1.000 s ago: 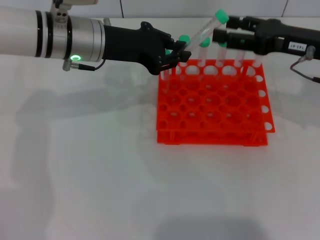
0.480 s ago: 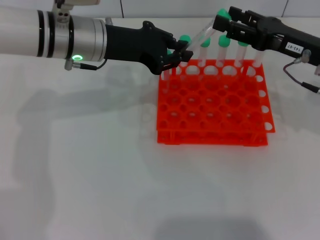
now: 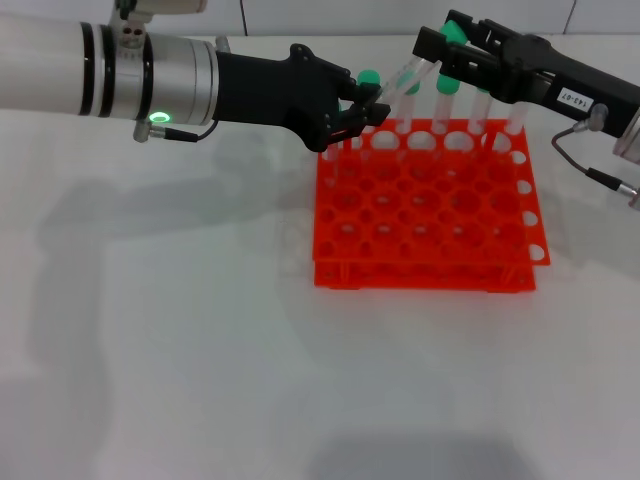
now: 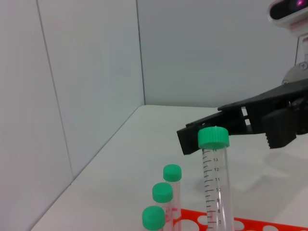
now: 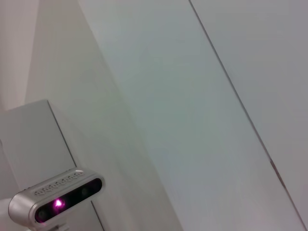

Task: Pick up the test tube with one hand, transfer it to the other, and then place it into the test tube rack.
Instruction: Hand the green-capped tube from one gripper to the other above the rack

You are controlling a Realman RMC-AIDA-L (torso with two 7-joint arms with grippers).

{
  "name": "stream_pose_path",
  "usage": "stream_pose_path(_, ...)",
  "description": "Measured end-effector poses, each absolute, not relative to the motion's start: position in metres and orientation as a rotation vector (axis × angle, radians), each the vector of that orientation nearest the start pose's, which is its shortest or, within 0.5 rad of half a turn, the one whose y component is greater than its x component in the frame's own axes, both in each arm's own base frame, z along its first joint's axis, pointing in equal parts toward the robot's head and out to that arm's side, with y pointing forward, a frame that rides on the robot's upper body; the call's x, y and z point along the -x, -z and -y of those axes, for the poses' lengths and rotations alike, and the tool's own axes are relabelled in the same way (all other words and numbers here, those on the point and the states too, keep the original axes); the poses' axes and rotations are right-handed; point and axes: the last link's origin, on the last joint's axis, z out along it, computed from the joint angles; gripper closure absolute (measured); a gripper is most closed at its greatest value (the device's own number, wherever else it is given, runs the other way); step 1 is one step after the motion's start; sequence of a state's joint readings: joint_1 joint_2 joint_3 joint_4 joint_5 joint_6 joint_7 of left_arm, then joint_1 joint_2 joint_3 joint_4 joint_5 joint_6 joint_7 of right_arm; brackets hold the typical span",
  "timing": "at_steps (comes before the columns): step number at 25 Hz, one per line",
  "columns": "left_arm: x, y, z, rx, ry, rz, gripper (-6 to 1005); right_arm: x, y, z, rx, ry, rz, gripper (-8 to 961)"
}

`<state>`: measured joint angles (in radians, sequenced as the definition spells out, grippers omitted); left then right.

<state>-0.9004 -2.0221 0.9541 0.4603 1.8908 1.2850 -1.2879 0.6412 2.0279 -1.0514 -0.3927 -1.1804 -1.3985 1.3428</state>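
Over the far edge of the rack (image 3: 425, 205), the left tool (image 3: 362, 108) is gripping the tube (image 3: 400, 80) tilted rightward so the open right tool (image 3: 432, 55) is straddling its green cap for handover.

- A test tube (image 4: 215, 178) stands upright close to my wrist camera, green cap on top, printed scale down its clear wall.
- My other gripper (image 4: 240, 130), the black one, sits just behind that cap with its jaws apart.
- Three green-capped tubes (image 4: 162, 202) rise beside it.
- The orange rack (image 4: 250, 224) edges in below.
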Motion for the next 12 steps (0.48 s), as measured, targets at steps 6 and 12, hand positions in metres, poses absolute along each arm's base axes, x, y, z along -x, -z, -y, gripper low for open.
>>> stream_pose_path(6, 0.1558, 0.0367, -0.4136, 2.862, 0.510, 0.139, 693, -0.1956, 0.0006, -0.3817, 2.400, -1.292, -0.713, 220)
stream_pose_path(12, 0.1555, 0.0372, -0.4131, 2.864, 0.511, 0.133, 688, -0.1955, 0.0012, -0.3824, 2.398, -1.289, -0.716, 235)
